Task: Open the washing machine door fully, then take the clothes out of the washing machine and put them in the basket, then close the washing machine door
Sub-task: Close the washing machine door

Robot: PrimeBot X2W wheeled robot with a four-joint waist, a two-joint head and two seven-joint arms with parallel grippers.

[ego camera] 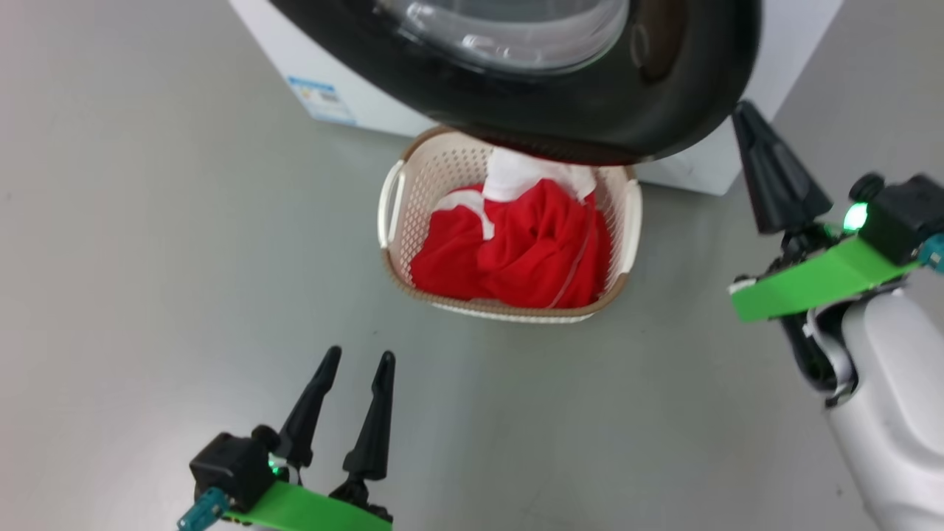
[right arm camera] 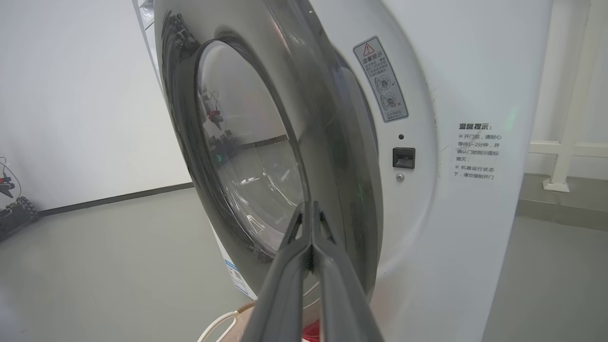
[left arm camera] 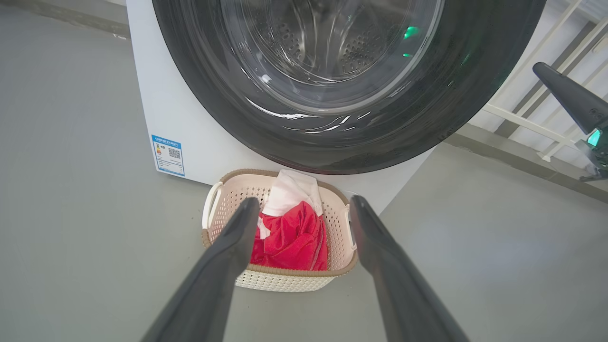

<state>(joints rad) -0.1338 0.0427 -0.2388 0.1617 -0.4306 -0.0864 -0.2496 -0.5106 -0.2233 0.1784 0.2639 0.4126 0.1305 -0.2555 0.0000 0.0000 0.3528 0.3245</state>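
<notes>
The washing machine door (ego camera: 575,118), the single round door with its black rim and clear bowl window, stands ajar. In the right wrist view its latch side is swung away from the white front of the one washing machine (right arm camera: 475,85), and the latch slot (right arm camera: 403,157) is uncovered. One blue sticker (ego camera: 321,96) sits low on the machine's front.

One basket (ego camera: 413,177) stands on the grey floor (ego camera: 147,258) right in front of the machine, its far end under the door's lower rim. It has two side handles. The clothes (ego camera: 516,251) lie inside it as one red heap with white parts at the far end. How many garments make up the heap cannot be told.

Two grippers are in view. The left gripper (ego camera: 360,355) is spread wide and has hold of nothing. It hovers over the floor on the near side of the basket, well apart from it, with its two fingers pointing toward it. The right gripper (ego camera: 742,109) has its two fingers pressed together with nothing between them. Its tip is just beside the door's outer rim on the latch side, and whether it touches cannot be told.
</notes>
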